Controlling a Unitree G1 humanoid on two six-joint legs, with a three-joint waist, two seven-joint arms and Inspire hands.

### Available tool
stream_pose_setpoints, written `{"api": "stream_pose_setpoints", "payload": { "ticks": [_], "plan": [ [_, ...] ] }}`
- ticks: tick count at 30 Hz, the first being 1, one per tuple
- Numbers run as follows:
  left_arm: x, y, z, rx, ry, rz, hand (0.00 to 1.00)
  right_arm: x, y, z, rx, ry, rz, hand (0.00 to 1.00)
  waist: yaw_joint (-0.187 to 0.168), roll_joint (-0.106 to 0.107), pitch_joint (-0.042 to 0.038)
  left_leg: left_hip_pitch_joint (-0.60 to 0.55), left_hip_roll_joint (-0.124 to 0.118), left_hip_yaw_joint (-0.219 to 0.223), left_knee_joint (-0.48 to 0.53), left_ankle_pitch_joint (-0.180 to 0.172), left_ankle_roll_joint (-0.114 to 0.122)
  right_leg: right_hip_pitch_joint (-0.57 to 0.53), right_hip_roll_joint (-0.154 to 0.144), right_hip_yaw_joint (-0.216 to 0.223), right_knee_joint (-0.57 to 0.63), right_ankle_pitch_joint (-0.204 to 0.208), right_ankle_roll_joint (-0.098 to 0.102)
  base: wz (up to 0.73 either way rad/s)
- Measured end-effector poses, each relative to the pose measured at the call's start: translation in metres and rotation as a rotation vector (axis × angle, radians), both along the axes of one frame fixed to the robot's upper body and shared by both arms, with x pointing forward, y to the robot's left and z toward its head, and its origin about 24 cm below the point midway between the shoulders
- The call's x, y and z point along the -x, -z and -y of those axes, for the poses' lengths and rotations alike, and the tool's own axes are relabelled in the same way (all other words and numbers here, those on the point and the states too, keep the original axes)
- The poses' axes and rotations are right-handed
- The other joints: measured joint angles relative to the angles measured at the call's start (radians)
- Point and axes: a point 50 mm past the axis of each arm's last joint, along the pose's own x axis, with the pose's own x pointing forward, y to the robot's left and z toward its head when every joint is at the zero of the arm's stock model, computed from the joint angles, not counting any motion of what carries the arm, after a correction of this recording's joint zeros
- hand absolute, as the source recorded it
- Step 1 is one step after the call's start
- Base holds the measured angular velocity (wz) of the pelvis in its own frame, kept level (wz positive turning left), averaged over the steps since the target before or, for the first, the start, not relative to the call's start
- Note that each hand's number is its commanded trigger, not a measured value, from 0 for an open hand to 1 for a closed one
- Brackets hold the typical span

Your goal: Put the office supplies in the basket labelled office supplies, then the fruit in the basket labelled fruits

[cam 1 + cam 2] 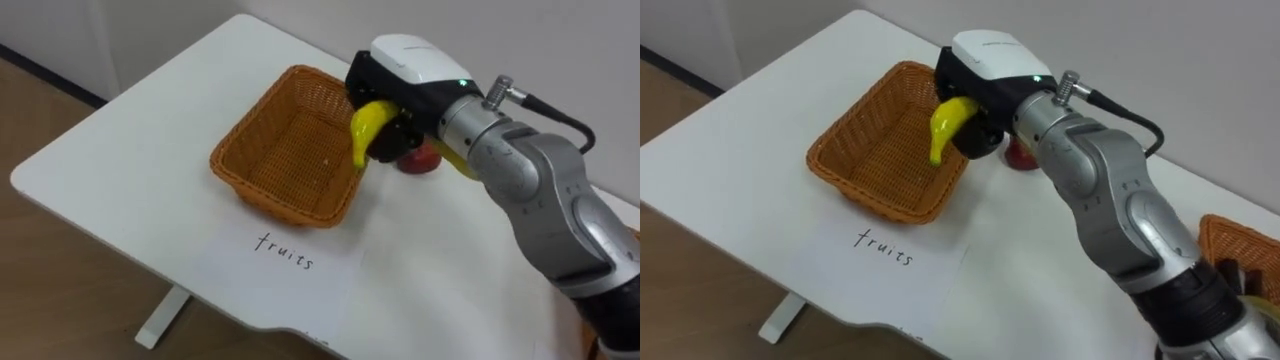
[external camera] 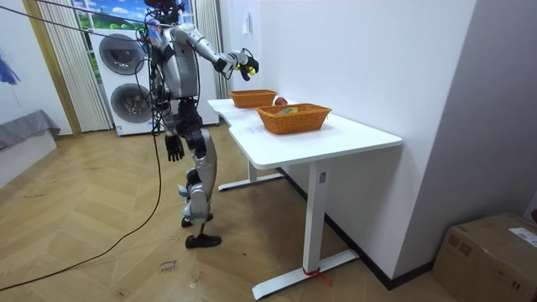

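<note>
- My right hand (image 1: 405, 68) is stretched out over the white table (image 1: 130, 150). Its fingers are curled round a banana (image 1: 365, 130), and its white back faces up.
- The banana is bright yellow, smooth and curved. Its other end sticks out behind my grip, under the wrist, and its front end points downward.
- That front end hangs by the right rim of a woven basket (image 1: 285, 150), over the basket's inner side. I cannot tell whether it touches the weave.
- The basket is orange-brown wicker, roughly rectangular with sloping walls, and I see nothing lying in it.
- A red apple (image 1: 420, 160) lies on the table just beside the basket's right side, partly hidden behind my hand.
- A white sheet of paper (image 1: 280, 265) with a handwritten word lies flat on the table in front of the basket, near the table's front edge.
- A second wicker basket (image 1: 1230, 240) sits farther along the table on my right. The room view shows some items inside it, too small to make out.
- In the room view I am standing upright at the end of the table, with two washing machines (image 2: 126, 80) behind me and a wooden floor (image 2: 101, 252) underfoot.
- My left hand (image 2: 174, 149) hangs down at my side, well away from the table.
</note>
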Motion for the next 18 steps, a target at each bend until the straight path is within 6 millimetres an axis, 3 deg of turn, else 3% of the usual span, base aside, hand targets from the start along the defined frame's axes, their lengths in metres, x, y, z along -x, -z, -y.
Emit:
{"api": "stream_pose_setpoints", "payload": {
  "ticks": [2,4,5,6,11,18],
  "plan": [
    [0.0,0.0,-0.001,-0.005,-0.003,-0.001,0.0,0.0,0.001,-0.002,-0.01,-0.005,-0.004,1.0,0.016,0.001,0.0008,0.002,-0.002,-0.002,0.0,0.001,0.001,0.003,-0.002,-0.007,-0.002,-0.001,0.001,0.0],
    [0.0,0.0,-0.001,-0.005,-0.005,0.001,0.0,0.0,0.004,-0.006,-0.016,-0.011,-0.012,0.75,0.029,0.001,0.0008,0.002,-0.006,-0.003,0.0,0.001,0.001,0.011,-0.005,-0.021,-0.015,-0.001,0.001,0.03],
    [0.0,0.0,-0.001,-0.005,-0.006,0.002,0.0,0.0,0.008,-0.008,-0.014,-0.016,-0.023,0.22,0.033,0.002,0.0011,0.004,-0.008,-0.005,0.0,0.001,0.002,0.015,-0.006,-0.031,-0.02,-0.001,0.001,0.05],
    [0.0,-0.001,-0.001,-0.007,-0.008,0.004,0.0,0.0,0.009,-0.009,-0.013,-0.019,-0.028,0.0,0.035,0.002,0.0011,0.003,-0.008,-0.007,0.0,0.001,0.002,0.016,-0.006,-0.031,-0.021,-0.001,0.001,0.07],
    [0.001,-0.002,-0.004,-0.013,-0.026,0.01,0.0,0.0,0.014,-0.013,-0.01,-0.025,-0.046,0.0,0.06,0.0,0.0005,0.001,-0.01,-0.011,-0.001,0.001,0.003,0.02,-0.005,-0.028,-0.028,-0.001,0.002,0.02],
    [0.002,-0.002,-0.004,-0.013,-0.027,0.009,0.0,-0.005,0.025,-0.007,-0.001,0.014,-0.07,0.0,0.064,-0.01,-0.0024,0.003,-0.011,-0.024,-0.001,0.002,0.003,0.027,-0.005,-0.027,-0.029,-0.001,0.002,0.06]
  ]
}}
